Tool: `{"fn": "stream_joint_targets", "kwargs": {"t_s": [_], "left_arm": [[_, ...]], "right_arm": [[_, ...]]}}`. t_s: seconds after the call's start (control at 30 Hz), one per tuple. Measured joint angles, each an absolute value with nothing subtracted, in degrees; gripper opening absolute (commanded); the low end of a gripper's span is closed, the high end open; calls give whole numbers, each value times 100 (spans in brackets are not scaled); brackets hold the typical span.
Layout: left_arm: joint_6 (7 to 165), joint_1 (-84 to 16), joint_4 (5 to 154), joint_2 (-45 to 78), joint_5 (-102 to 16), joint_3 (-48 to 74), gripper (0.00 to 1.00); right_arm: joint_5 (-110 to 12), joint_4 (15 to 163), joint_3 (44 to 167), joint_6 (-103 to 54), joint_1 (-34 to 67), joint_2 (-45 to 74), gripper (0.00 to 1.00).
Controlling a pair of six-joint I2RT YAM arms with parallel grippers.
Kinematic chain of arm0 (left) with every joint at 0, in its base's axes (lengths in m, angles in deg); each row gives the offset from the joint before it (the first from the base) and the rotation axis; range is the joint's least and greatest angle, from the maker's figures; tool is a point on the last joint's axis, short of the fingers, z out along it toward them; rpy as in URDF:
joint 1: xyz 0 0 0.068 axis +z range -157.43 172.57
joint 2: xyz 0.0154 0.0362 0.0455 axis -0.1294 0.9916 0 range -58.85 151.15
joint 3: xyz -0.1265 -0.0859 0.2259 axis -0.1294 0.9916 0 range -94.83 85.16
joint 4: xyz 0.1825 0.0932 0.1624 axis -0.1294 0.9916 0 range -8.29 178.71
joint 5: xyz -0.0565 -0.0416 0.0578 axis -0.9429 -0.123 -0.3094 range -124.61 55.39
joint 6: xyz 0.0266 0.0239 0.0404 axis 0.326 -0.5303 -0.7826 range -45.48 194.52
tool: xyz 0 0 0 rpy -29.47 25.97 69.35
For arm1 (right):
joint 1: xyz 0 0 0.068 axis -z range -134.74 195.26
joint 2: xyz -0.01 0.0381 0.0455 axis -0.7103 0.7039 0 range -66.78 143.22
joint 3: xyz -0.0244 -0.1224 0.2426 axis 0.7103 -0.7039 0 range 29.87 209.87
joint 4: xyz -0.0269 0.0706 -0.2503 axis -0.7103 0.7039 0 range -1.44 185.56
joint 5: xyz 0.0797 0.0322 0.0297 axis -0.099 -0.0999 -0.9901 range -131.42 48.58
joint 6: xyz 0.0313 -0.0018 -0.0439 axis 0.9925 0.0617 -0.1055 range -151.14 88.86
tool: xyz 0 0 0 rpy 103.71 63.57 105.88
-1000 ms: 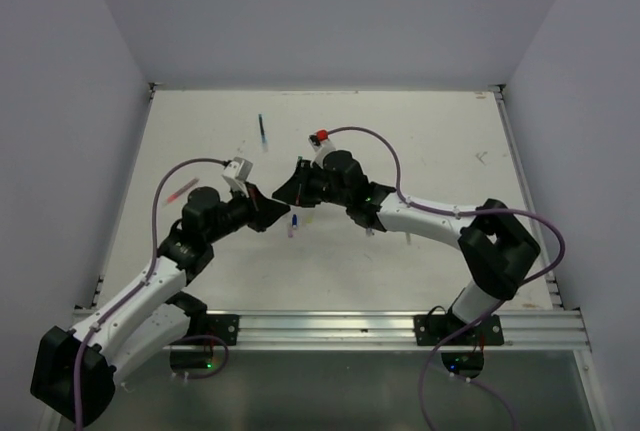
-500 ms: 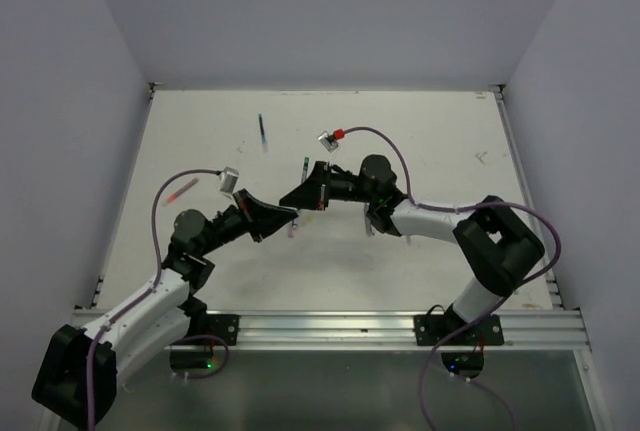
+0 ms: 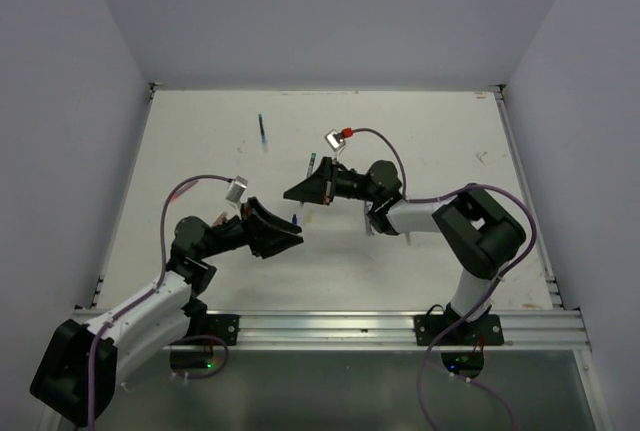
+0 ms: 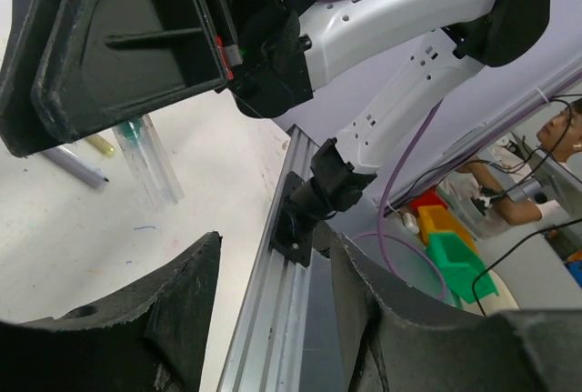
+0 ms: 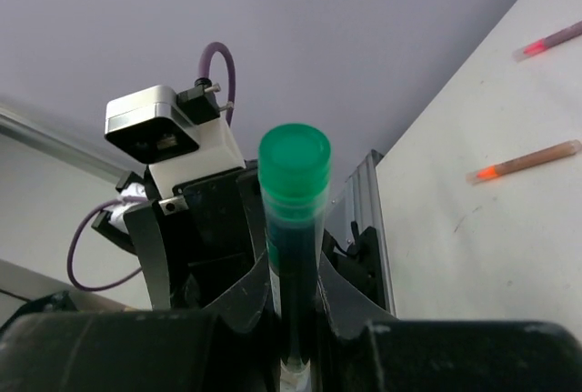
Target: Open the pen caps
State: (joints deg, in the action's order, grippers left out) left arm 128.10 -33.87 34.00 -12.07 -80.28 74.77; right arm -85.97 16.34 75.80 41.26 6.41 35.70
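Observed: right gripper [image 5: 293, 308] jaws clamped on teal pen [image 5: 289, 260], its cap [image 5: 294, 163] on and protruding past the tips, near counter [image 3: 450, 131] centre. Left gripper [image 4: 273, 256] jaws wide, empty, at 7 o'clock of it, apart. Blue pen [image 3: 262, 133] lies at 11 o'clock.

Green-capped pen [image 5: 293, 228] upright between the right fingers [image 5: 341, 306]

A white table [image 3: 440, 141], faintly ink-marked, sat between pale walls [image 3: 330, 11], with an aluminium rail [image 3: 330, 329] along its near edge. Past that rail a green bin [image 4: 459, 265] stood just beside a yellow bin [image 4: 444, 226], a person [image 4: 538, 137] farther back.
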Motion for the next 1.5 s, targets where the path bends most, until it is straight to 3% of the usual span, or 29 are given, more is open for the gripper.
{"fn": "stream_joint_targets", "kwargs": {"t_s": [0.27, 0.93, 1.13, 1.27, 1.3, 1.33, 1.43, 1.5], "left_arm": [[12948, -3387, 3278, -820, -8122, 7477, 53], [12509, -3409, 3936, -1342, -7055, 7477, 50], [12496, -3413, 3914, -1316, -7014, 7444, 34], [12550, -3426, 3842, -1292, -7047, 7409, 8], [12609, -3422, 3849, -1272, -7031, 7409, 4], [12644, -3417, 3849, -1242, -7014, 7409, 0], [12640, -3415, 3903, -1224, -6937, 7409, 0], [12611, -3415, 3914, -1220, -6924, 7409, 0]], "right_arm": [[-8438, 1542, 7582, 3912, 396, 3559, 0], [-8234, 1802, 7582, 3667, 13, 3224, 0], [-8138, 1883, 7582, 3588, 0, 3213, 0], [-8042, 1933, 7582, 3525, -6, 3215, 0], [-8007, 1924, 7586, 3468, -6, 3215, 3], [-7981, 1944, 7593, 3398, -6, 3215, 14], [-7911, 2167, 7634, 3274, -9, 3202, 34], [-7804, 2587, 7687, 3121, -48, 3137, 38]]}}
